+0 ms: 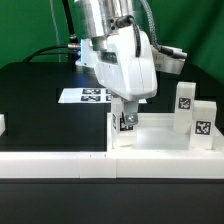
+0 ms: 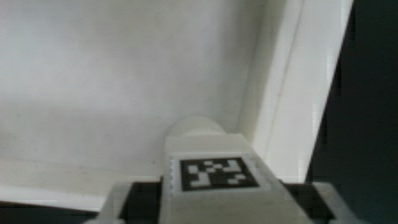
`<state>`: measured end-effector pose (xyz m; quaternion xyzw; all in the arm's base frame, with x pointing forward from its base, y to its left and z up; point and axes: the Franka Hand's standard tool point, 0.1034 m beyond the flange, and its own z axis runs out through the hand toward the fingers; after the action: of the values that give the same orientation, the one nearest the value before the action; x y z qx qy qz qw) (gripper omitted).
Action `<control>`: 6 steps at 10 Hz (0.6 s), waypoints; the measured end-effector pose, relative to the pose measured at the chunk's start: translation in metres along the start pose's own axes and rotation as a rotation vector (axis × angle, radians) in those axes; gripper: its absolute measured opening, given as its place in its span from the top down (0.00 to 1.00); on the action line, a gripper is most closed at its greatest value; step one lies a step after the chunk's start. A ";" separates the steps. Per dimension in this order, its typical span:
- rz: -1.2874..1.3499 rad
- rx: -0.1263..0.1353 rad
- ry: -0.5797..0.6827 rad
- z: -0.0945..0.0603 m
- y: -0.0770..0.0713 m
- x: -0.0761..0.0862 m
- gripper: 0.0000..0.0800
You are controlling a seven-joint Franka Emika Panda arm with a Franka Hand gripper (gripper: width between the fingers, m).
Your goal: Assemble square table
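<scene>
The white square slab (image 1: 160, 132) lies at the exterior view's lower right, and its raised rim (image 2: 285, 80) shows in the wrist view. My gripper (image 1: 126, 122) is opening around a white tagged leg (image 1: 126, 136) that is upright at the slab's left corner, its lower end at or just above the slab. In the wrist view the leg (image 2: 214, 160) points at the slab's flat face beside the rim, between the gripper's (image 2: 214, 205) grey fingers (image 2: 134, 203). Two more tagged legs (image 1: 185, 97) (image 1: 203, 122) stand upright on the slab's right side.
The long white low wall (image 1: 50, 160) runs along the front, touching the slab. The marker board (image 1: 85, 95) lies flat behind the arm. A small white piece (image 1: 2, 125) shows at the exterior view's left edge. Black tabletop surrounds everything.
</scene>
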<state>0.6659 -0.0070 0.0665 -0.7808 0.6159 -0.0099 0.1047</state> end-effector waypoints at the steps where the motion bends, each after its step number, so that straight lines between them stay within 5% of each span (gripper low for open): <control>1: -0.158 -0.005 0.006 -0.002 -0.002 0.001 0.53; 2: -0.367 -0.017 0.007 -0.003 -0.001 0.001 0.31; 3: -0.543 -0.046 -0.005 -0.003 0.000 -0.004 0.21; 6: -0.751 -0.048 -0.010 -0.003 0.001 -0.003 0.19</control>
<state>0.6641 -0.0042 0.0695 -0.9546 0.2859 -0.0293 0.0786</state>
